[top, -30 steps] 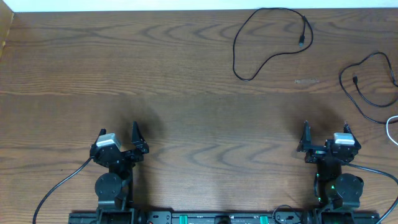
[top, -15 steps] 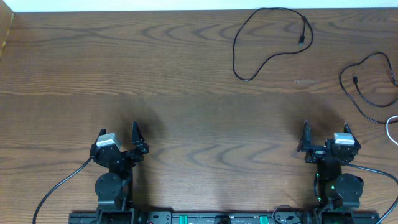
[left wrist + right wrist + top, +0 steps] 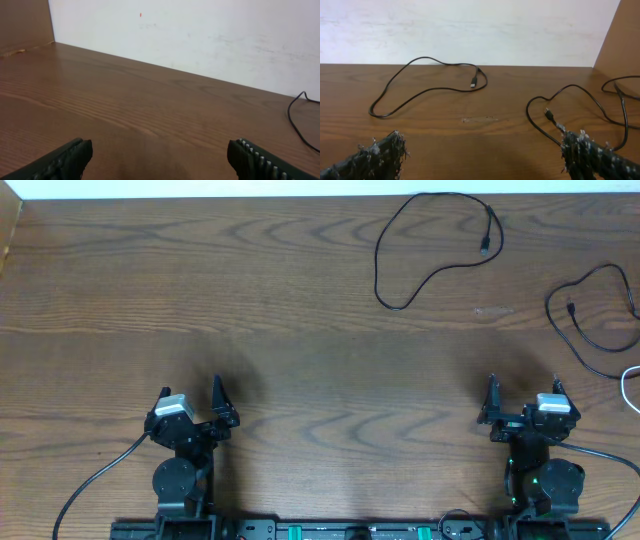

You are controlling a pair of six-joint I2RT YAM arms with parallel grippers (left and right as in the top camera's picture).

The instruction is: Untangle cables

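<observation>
Nothing is being moved since the earlier overhead frames: both arms and all the cables are being seen in the same spots.

Left gripper (image 3: 190, 390) is being held wide open at the near left of the table (image 3: 300, 280), with nothing being gripped. In its wrist view, only wood grain is being shown between the spread fingers (image 3: 65, 160).

Right gripper (image 3: 524, 388) is being held wide open too, at the near right, with nothing being gripped.

First black cable (image 3: 485, 248) is being seen as a loose loop at the far edge, right of centre, with its plug end on the loop's right side.

Second black cable (image 3: 571, 309) is being seen at the far right, well apart from the first and partly being cut off by the frame edge.

White cable (image 3: 625, 388) is being shown only as a short curve at the right edge, nearer than the second black cable and beside the right gripper, not touching it. Whether it is touching the second black cable cannot be told, since both are being cut off there.

All three cables are being left well clear of both sets of fingers.
</observation>
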